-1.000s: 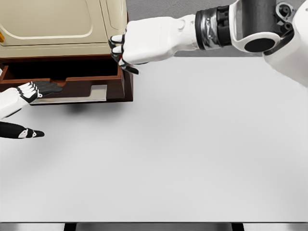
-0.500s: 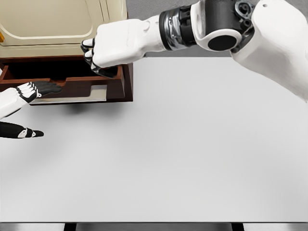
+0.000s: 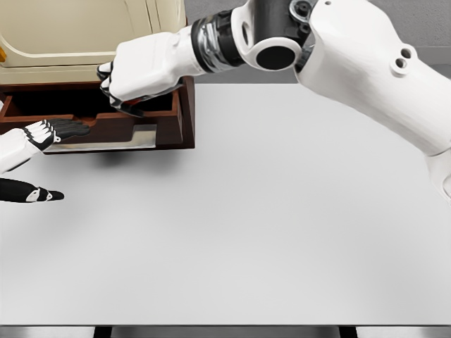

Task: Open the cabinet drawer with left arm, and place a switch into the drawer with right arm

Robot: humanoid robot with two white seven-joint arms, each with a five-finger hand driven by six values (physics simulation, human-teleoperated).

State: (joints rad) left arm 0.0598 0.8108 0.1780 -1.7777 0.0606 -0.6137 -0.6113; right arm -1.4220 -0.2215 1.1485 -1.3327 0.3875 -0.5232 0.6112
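Although the right arm fills much of the upper frame, its right hand is plainly seen above the open drawer at the far left corner of the tabletop. The fingers are curled tight, knuckles toward the left edge. A dark sliver shows beneath the fist, between palm and fingertips; whether this is the switch cannot be told, since the hand covers whatever it holds. No switch is visible elsewhere on the tabletop, and the drawer interior below the hand lies in shadow.

The drawer, dark brown wood, stands pulled out from beneath the cream cabinet. The cabinet top is cut off by the upper frame edge, and its left part by the left frame edge.

The left hand enters from the left edge, its arm mostly out of frame. Its fingers are extended flat and together, dark tips lying at the drawer's front lip, holding nothing. The thumb shows separately, nearer along the left edge, apart from the drawer.
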